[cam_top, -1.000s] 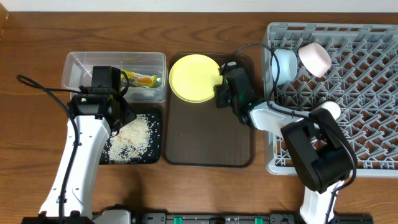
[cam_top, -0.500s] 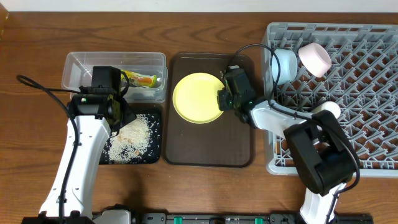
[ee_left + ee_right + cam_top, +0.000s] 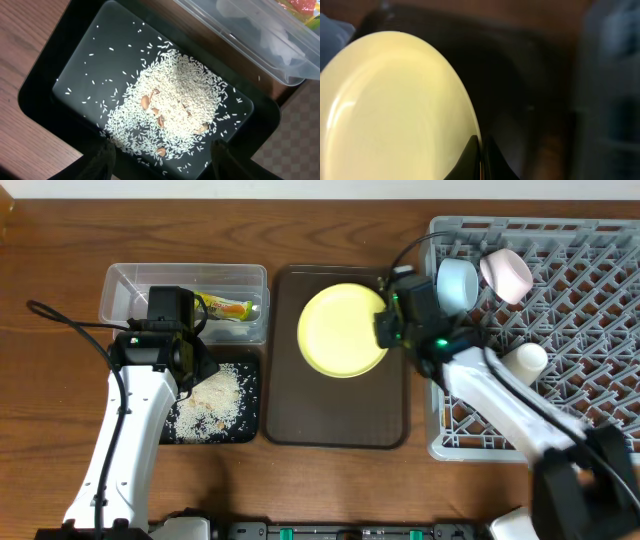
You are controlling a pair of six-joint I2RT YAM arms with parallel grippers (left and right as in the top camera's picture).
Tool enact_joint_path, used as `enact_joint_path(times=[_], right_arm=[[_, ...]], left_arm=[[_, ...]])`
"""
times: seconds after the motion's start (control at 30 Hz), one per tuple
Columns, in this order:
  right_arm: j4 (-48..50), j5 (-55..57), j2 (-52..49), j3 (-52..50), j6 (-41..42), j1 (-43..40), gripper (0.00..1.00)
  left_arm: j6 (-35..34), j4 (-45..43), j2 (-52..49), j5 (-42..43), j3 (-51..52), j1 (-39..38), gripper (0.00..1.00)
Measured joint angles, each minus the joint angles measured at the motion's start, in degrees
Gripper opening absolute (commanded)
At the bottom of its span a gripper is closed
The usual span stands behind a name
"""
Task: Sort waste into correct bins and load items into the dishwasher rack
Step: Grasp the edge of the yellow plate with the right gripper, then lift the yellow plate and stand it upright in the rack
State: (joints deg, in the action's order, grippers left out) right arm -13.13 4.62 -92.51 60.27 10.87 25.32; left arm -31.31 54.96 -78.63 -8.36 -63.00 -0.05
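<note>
As the right claw (image 3: 386,331) grips it, the plate (image 3: 338,330) has neared the rack (image 3: 585,370).

Beside the plate (image 3: 335,332) stand the rack wall (image 3: 437,435) and blue bowl (image 3: 458,283); the tray's (image 3: 335,415) near half lies bare.

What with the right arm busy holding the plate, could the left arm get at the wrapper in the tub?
Probably yes. The left tool hangs open over the black tray, right beside the tub; the tub has no lid and nothing covers the wrapper.
</note>
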Motion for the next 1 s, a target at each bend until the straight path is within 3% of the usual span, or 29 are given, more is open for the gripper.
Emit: enact_joint_path(times=[0.23, 0.5, 0.7, 1.0], right_arm=[[-9.8, 8.2, 11.8, 0.0, -6.2, -4.0, 0.01], [-11.6, 12.3, 22.4, 0.0, -13.8, -15.0, 0.01], [-11.6, 16.1, 24.4, 0.0, -21.8, -22.0, 0.01], [-13.7, 24.5, 23.0, 0.0, -33.5, -24.3, 0.01]], left_arm=[[0.0, 0.0, 0.0, 0.0, 0.0, 0.0, 0.64], [0.0, 0.0, 0.0, 0.0, 0.0, 0.0, 0.64], [0.0, 0.0, 0.0, 0.0, 0.0, 0.0, 0.64], [0.0, 0.0, 0.0, 0.0, 0.0, 0.0, 0.64]])
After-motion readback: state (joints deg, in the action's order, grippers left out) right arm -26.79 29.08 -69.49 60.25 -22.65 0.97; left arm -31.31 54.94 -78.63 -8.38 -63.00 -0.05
